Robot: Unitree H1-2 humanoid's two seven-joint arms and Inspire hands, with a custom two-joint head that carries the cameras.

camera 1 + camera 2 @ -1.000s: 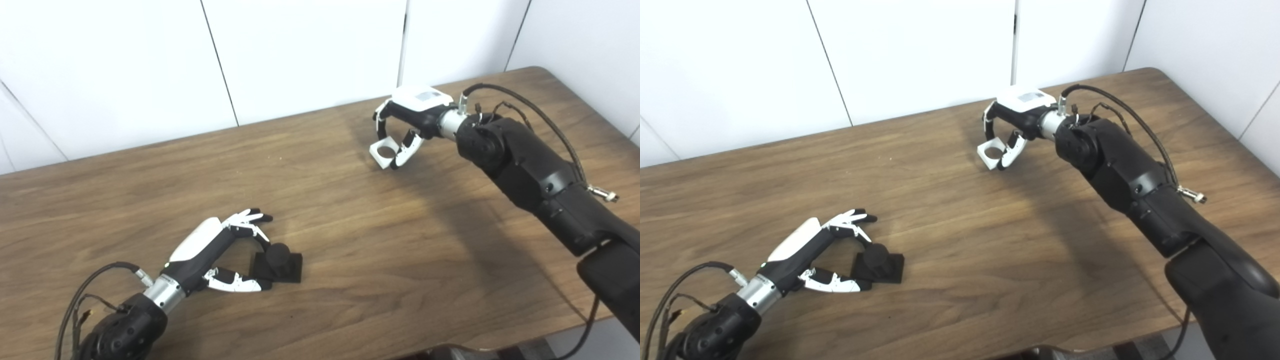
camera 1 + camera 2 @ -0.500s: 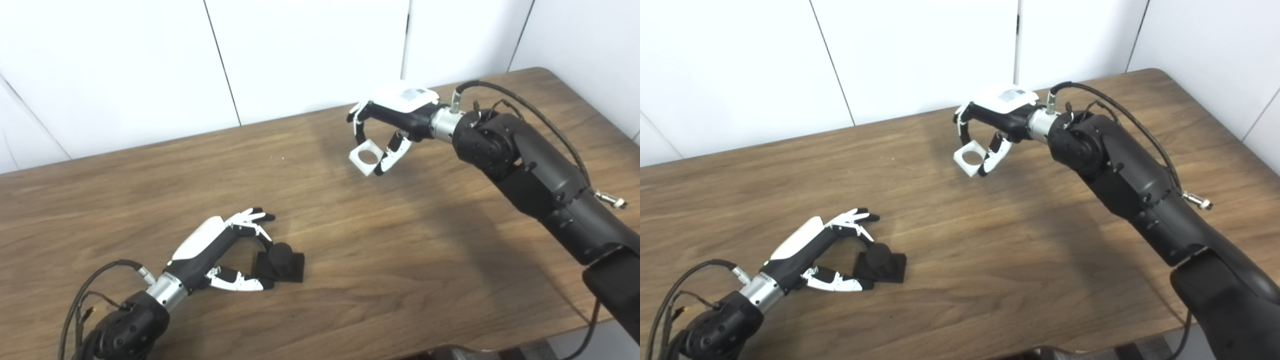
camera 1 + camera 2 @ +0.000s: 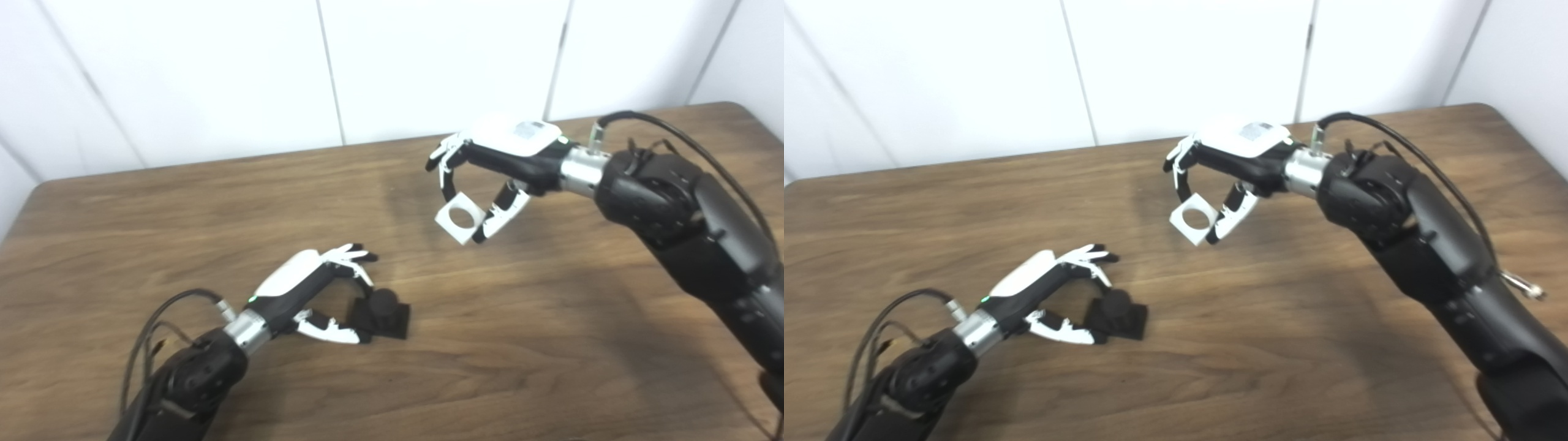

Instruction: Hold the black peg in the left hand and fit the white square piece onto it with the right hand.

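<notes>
Both pictures are motion-blurred, and the left hand (image 3: 309, 294) hides the black peg (image 3: 381, 311)'s near edge.

We can read no text, number or brand anywhere in either view. The only candidate is a small grey patch, perhaps a label, on the white back of the right hand (image 3: 514, 156), and it is too blurred for us to make out any letters.
</notes>
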